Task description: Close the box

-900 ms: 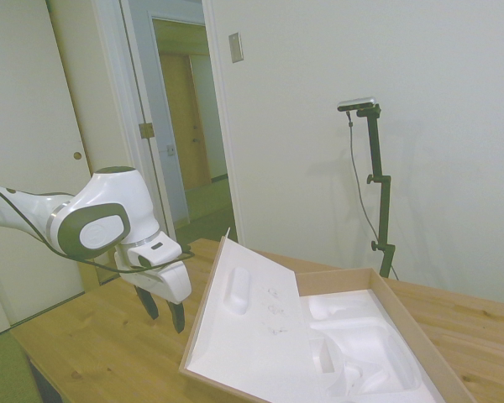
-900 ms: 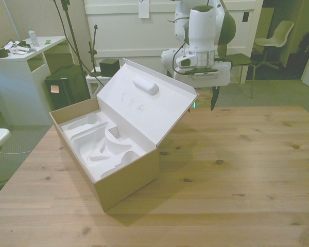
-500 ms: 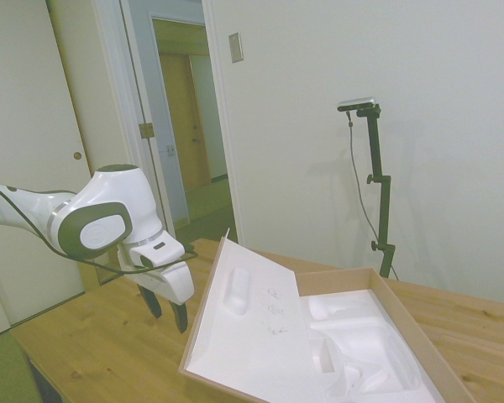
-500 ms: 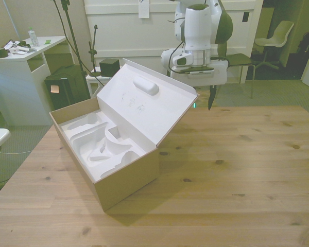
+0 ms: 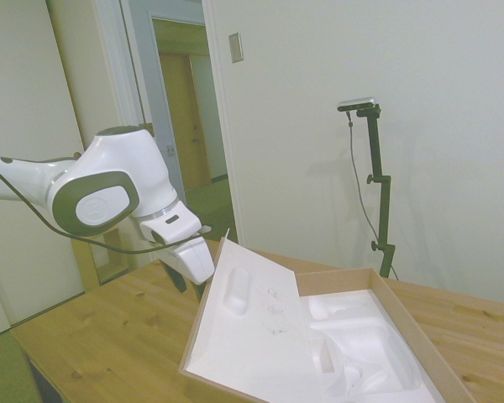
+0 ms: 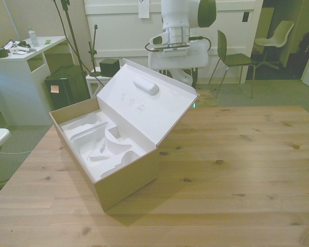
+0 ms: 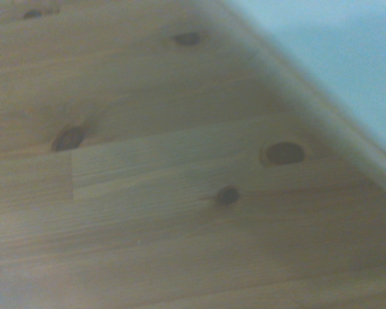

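behind the propped lid (image 5: 252, 306) of the box (image 6: 124, 181): claw (image 5: 189, 284), grip state unclear, poised to push it shut.

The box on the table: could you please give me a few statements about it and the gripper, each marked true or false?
1. The lid of the box stands open, tilted back. True.
2. The box is packed with items. False: only white moulded foam shows inside it.
3. The gripper is behind the lid's outer side. True: in the side view it sits just beyond the lid's edge, partly hidden.
4. The gripper holds a tool. False: nothing can be seen in it.
5. The wrist view shows the foam lining. False: it shows the wooden table and its edge.
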`<state>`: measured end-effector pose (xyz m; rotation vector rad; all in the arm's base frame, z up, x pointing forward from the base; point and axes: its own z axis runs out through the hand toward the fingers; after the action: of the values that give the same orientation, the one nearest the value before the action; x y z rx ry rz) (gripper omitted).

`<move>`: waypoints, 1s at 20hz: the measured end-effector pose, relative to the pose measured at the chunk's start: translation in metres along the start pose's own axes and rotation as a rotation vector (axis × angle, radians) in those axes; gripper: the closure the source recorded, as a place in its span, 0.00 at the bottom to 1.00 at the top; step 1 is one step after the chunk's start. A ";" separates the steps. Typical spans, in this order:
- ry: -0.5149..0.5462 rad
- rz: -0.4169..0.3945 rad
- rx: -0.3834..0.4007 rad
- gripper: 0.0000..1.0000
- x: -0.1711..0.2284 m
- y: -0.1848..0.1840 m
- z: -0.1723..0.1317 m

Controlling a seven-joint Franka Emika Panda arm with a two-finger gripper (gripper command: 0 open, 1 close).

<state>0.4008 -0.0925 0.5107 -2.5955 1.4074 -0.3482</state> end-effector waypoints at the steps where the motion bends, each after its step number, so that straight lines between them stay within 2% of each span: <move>1: 0.008 0.016 0.011 0.00 0.011 0.005 -0.010; 8: 0.052 0.136 0.098 0.00 0.095 0.064 -0.086; 11: 0.063 0.199 0.132 0.00 0.144 0.091 -0.108; 16: 0.091 0.273 0.149 0.00 0.220 0.124 -0.112; 18: 0.101 0.275 0.137 0.00 0.233 0.128 -0.107; 20: 0.088 0.243 0.128 0.00 0.233 0.124 -0.099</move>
<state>0.3967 -0.3586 0.6029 -2.3016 1.6491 -0.5035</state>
